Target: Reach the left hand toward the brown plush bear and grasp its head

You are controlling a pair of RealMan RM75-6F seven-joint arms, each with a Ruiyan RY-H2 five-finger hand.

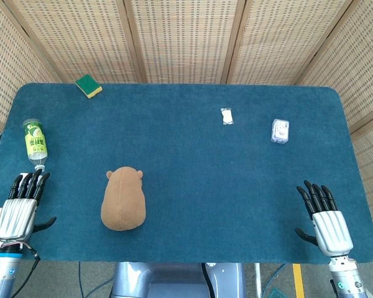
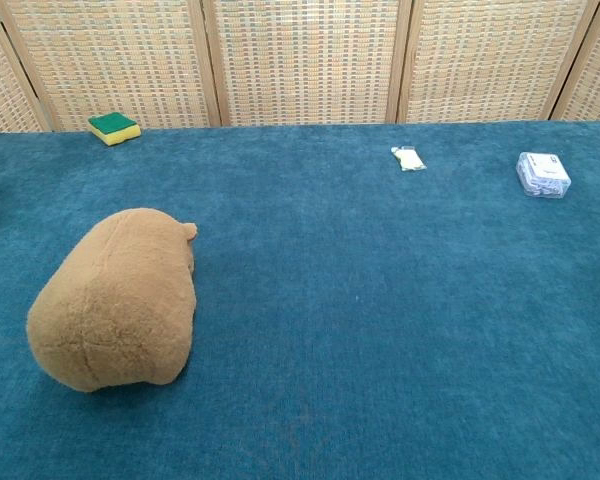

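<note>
at the near left edge of the table:
left hand: the silver-and-black left hand is held palm down above the blue felt table, fingers stretched forward side by side, thumb out to the side, holding nothing.
bear: the brown plush bear lies on the cloth just to the right of the left hand, apart from it, not touched. its rounded body points toward the robot and its head, with small ears, points away toward the far side.
bottle: a clear plastic bottle with a green label lies on its side just ahead of the left hand's fingertips, white cap end nearest them, close but with a small gap.
sponge: a green and yellow sponge sits at the far edge, well ahead of the left hand.
right hand: the silver-and-black right hand is held palm down above the near right edge, fingers extended, thumb apart, empty, well apart from the bear.
far right items: a small white packet and a clear plastic box with white contents lie well ahead of the right hand, near each other.
chest view: neither hand shows.
</note>
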